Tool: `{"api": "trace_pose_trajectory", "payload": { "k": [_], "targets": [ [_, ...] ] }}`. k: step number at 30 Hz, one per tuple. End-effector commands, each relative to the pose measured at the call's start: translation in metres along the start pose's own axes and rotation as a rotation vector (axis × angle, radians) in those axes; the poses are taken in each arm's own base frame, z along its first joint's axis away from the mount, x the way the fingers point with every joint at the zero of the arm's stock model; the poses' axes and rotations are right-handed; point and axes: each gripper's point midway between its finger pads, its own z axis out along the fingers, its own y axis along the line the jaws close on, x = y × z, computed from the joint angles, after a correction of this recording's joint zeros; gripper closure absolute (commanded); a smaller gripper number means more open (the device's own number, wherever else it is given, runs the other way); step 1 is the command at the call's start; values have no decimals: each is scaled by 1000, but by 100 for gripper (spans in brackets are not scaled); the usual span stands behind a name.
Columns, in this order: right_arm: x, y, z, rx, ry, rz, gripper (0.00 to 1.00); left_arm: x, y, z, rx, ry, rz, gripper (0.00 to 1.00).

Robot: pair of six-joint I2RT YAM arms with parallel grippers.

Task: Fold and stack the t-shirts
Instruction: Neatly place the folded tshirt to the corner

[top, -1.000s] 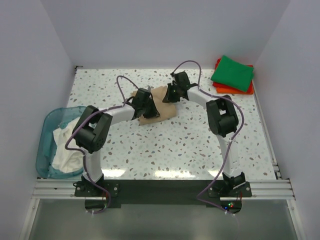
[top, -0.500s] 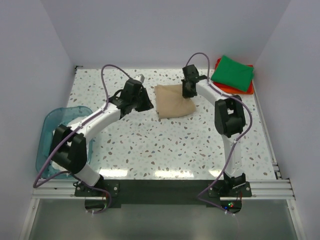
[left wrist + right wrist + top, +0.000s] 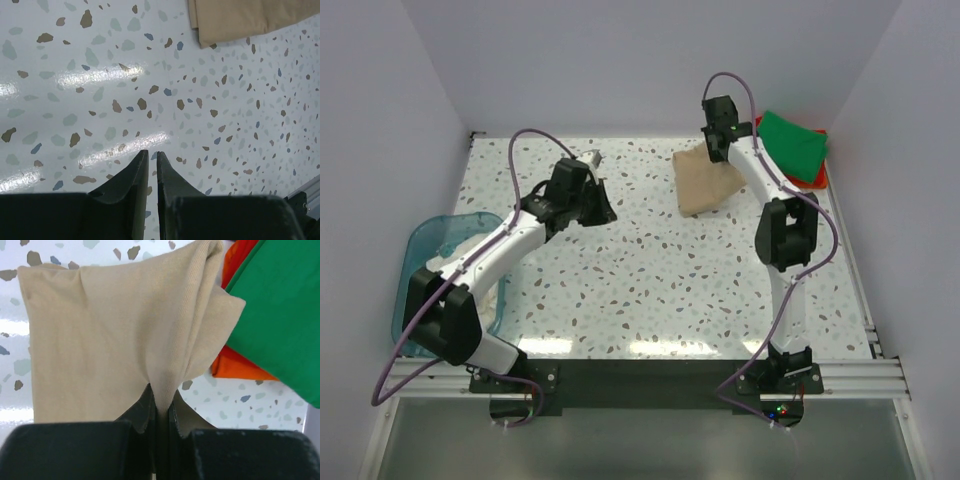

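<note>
The folded tan t-shirt [image 3: 705, 182] hangs lifted at the back right of the table, pinched at its far edge by my right gripper [image 3: 717, 143]. In the right wrist view the jaws [image 3: 161, 396] are shut on a bunched fold of the tan t-shirt [image 3: 115, 335]. The folded green t-shirt [image 3: 785, 146] lies on the orange-red t-shirt [image 3: 817, 177] in the back right corner; both show in the right wrist view [image 3: 280, 305], [image 3: 235, 367]. My left gripper [image 3: 603, 210] is shut and empty over bare table [image 3: 150, 154]. A white t-shirt [image 3: 490, 290] lies in the basket.
A translucent teal basket [image 3: 418, 250] stands at the table's left edge. White walls close in the back and both sides. The tan t-shirt's corner shows at the top of the left wrist view [image 3: 240, 17].
My right gripper has carried the tan t-shirt right and back, toward the green and orange-red stack. My left arm has risen.
</note>
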Motion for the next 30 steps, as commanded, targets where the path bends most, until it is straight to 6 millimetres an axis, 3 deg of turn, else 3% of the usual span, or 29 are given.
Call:
{"api": "trace_pose_trajectory", "payload": {
  "k": [1,11,20,30],
  "targets": [
    [-26,-26,-6,77,-50,-77,100,-7,0,-15,41,-13,46,83],
    [-80,-75,-11,121,-178,-25,100,-6,15,-14,59,11,50,83],
    [-114,-117,-9,185,-309,41,100,-5,34,1,55,49,41,83],
    [-149,-141,-22,199,-453,121,100,2,46,13,58,83,33,84]
  ]
}}
